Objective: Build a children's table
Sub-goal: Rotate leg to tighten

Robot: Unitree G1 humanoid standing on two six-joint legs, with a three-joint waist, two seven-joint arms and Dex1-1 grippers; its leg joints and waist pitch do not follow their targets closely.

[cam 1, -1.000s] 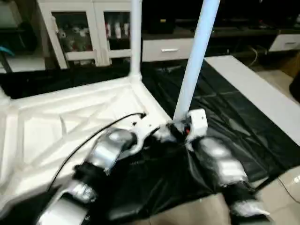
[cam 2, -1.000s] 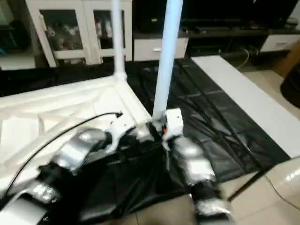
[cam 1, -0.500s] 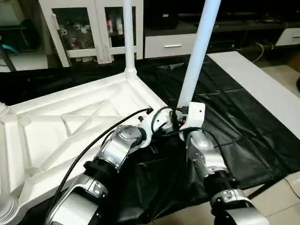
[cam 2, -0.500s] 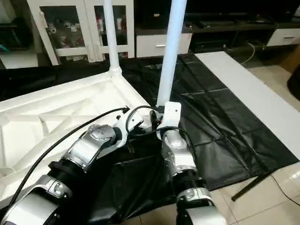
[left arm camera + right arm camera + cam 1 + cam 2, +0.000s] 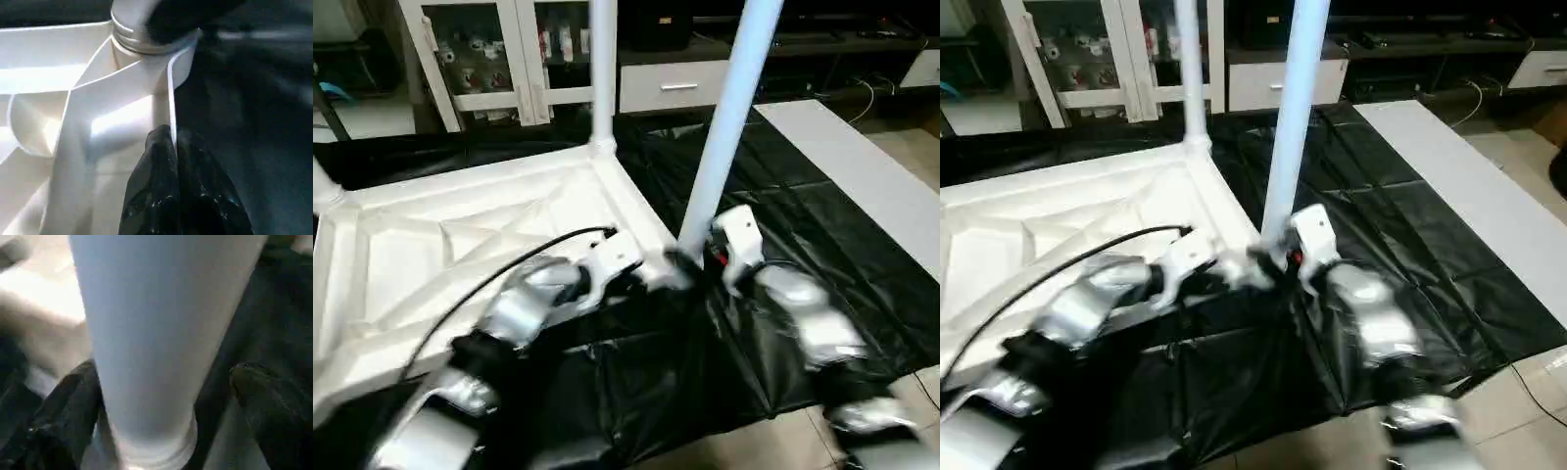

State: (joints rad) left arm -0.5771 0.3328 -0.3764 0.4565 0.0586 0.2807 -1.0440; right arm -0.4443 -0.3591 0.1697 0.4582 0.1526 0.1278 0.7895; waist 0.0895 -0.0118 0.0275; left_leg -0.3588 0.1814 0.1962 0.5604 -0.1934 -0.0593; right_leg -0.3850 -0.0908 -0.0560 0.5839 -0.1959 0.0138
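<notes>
White ribbed tabletop [image 5: 460,235] lies upside down on black sheet [image 5: 803,235], legs up.
Right tool [image 5: 161,396] spread around the near leg [image 5: 729,117]; left tool [image 5: 178,166] pressed together against the tabletop's corner rim.

Both upright legs, the near leg [image 5: 724,117] and the far leg [image 5: 601,69], are cut off above the tabletop [image 5: 431,255]; its left end is cut off too.
</notes>
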